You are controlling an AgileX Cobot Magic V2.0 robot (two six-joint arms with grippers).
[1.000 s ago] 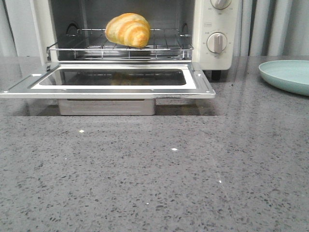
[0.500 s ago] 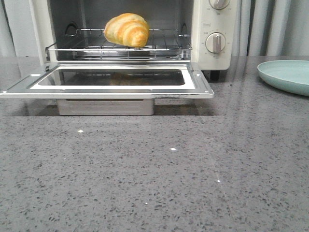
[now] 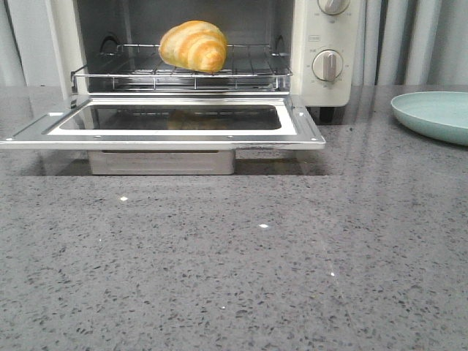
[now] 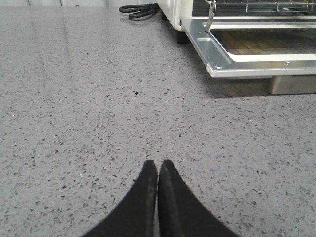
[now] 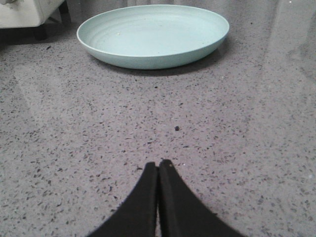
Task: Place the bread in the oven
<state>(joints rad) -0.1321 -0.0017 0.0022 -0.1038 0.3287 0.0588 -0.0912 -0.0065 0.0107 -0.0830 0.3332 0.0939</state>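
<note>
The golden-orange bread lies on the wire rack inside the cream-white oven, whose glass door hangs open and flat. Neither gripper shows in the front view. My left gripper is shut and empty over bare counter, with the oven's open door ahead and to one side of it. My right gripper is shut and empty over the counter, short of the plate.
A pale green plate sits on the grey speckled counter to the right of the oven, also in the right wrist view. A black power cord lies beside the oven's left foot. A metal crumb tray sits under the door.
The front view shifts slightly from frame to frame; the bread, oven and plate keep their places.
</note>
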